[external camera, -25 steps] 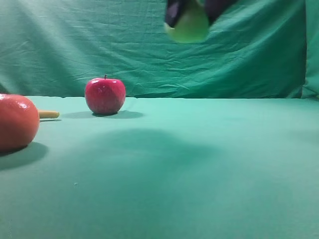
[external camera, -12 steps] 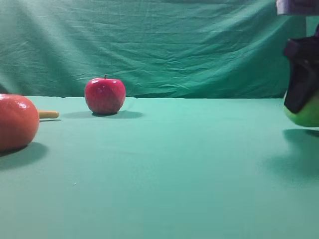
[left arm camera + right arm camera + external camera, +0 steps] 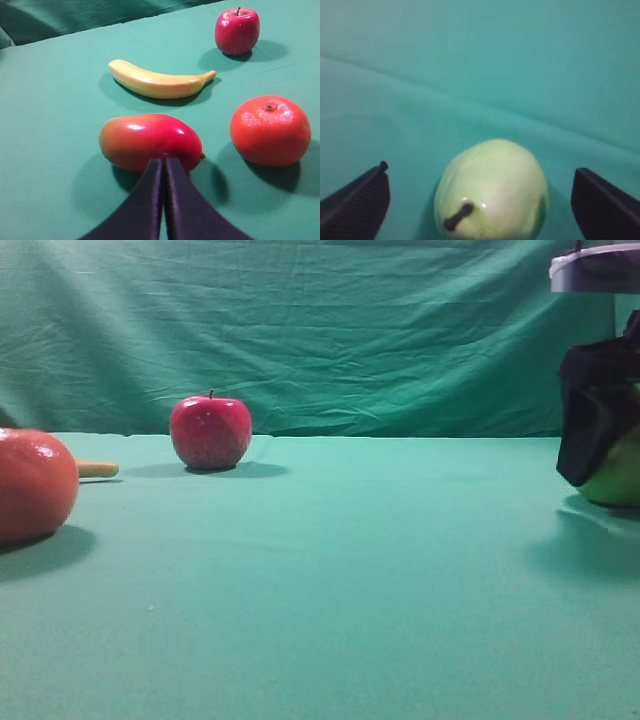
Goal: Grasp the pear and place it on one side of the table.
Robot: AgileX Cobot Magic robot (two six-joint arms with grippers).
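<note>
The yellow-green pear (image 3: 492,187) lies on the teal table (image 3: 480,75) with its dark stem toward the camera. My right gripper (image 3: 480,171) is open around it, one finger on each side, and cloth shows in both gaps. In the exterior view the pear (image 3: 617,478) sits at the far right edge, half hidden behind a black finger (image 3: 588,415) of that gripper. My left gripper (image 3: 163,161) is shut with nothing in it, its tips just in front of a red-yellow mango-like fruit (image 3: 150,141).
A red apple (image 3: 210,432) stands at the back left. A large orange-red fruit (image 3: 35,483) is at the left edge with a banana (image 3: 97,469) behind it. The wrinkled green curtain (image 3: 400,330) hangs behind the table.
My right gripper carried the pear from the top middle to the right edge and down onto the table. Its jaws have since spread away from the pear.
</note>
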